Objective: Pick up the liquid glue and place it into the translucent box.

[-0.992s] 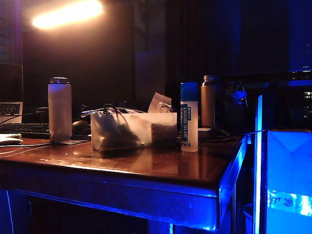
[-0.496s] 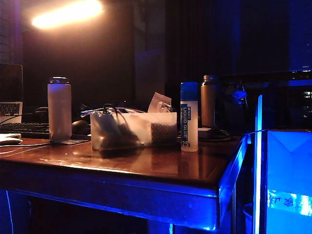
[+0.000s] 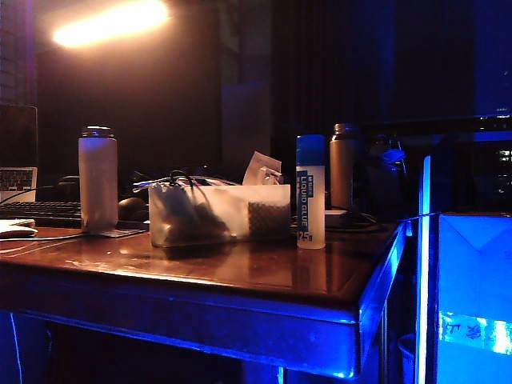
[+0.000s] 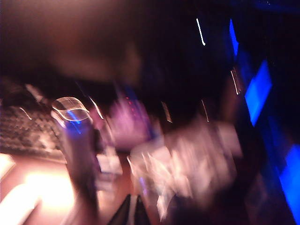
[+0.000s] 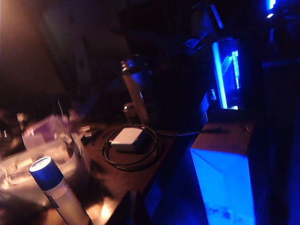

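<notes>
The liquid glue (image 3: 310, 192), a slim white bottle with a tall blue cap, stands upright on the table just right of the translucent box (image 3: 220, 212). Neither arm shows in the exterior view. In the right wrist view the glue (image 5: 58, 190) leans in close beside the box (image 5: 42, 154). My right gripper (image 5: 132, 207) is shut and empty, hanging off to the side of the glue and apart from it. The left wrist view is smeared with motion blur. There my left gripper (image 4: 132, 212) shows two dark tips nearly together, with nothing between them, short of the blurred box (image 4: 187, 164).
A wide white flask (image 3: 98, 180) stands left of the box, with a keyboard (image 3: 40, 212) behind it. A brown metal bottle (image 3: 342, 164) and a white adapter with a looped cable (image 5: 126, 137) sit behind the glue. A blue-lit carton (image 3: 472, 296) stands off the table's right edge.
</notes>
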Controlling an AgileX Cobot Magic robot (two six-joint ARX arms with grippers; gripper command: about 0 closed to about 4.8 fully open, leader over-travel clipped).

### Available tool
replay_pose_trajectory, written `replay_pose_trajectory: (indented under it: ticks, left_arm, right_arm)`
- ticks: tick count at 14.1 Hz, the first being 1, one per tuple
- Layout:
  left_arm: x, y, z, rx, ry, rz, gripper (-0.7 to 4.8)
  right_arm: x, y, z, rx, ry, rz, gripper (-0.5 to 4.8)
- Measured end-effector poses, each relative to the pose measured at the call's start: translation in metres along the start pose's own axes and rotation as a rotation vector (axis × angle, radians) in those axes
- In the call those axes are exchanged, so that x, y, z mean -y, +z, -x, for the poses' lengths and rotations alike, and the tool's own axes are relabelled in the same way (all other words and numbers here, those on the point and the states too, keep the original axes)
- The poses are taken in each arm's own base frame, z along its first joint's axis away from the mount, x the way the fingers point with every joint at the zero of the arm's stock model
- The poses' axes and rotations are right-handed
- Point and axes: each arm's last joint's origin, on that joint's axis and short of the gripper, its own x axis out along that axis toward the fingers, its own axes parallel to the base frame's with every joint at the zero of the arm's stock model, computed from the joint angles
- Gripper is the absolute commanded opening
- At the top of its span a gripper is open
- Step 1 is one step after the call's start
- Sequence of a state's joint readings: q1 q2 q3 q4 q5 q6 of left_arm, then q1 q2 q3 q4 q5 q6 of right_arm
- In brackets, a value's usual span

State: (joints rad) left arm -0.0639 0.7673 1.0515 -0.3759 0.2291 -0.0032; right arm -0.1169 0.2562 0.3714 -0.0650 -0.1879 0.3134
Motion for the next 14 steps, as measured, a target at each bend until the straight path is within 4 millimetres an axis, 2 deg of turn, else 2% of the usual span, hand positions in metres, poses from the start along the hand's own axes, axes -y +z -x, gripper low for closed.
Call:
replay_pose_trajectory:
  ticks: [1, 2, 4, 5, 8, 10, 12, 13, 14]
  left_arm:
    - [-0.002, 0.032, -0.019, -0.105, -0.085, -0.062, -0.05]
    - [-0.003, 0.045, -0.029, -0.163, -0.138, -0.080, -0.05]
    - [-0.003, 0.060, -0.041, -0.248, -0.221, -0.068, -0.05]
    - [0.002, 0.064, -0.045, -0.264, -0.280, -0.068, -0.05]
    - [0.003, 0.064, -0.044, -0.269, -0.293, -0.068, -0.05]
    - [0.003, 0.064, -0.044, -0.271, -0.295, -0.067, -0.05]
    - [0.003, 0.064, -0.044, -0.271, -0.296, -0.067, -0.05]
    - [0.003, 0.064, -0.044, -0.270, -0.295, -0.067, -0.05]
    - [0.003, 0.064, -0.044, -0.270, -0.294, -0.064, -0.05]
  right_arm:
    - [-0.004, 0.018, -0.016, -0.055, 0.039, 0.055, -0.01]
    - [-0.006, 0.026, -0.026, -0.092, 0.078, 0.087, -0.01]
    - [-0.008, 0.040, -0.052, -0.174, 0.154, 0.135, -0.02]
    - [-0.011, 0.042, -0.083, -0.280, 0.238, 0.149, -0.01]
    - [-0.042, 0.028, -0.138, -0.423, 0.425, 0.217, -0.01]
    - [-0.066, 0.003, -0.164, -0.514, 0.535, 0.256, -0.01]
    - [-0.076, -0.025, -0.189, -0.563, 0.575, 0.258, -0.01]
    - [-0.077, -0.037, -0.198, -0.575, 0.580, 0.258, 1.12]
    - [-0.075, -0.057, -0.212, -0.585, 0.584, 0.262, 4.13]
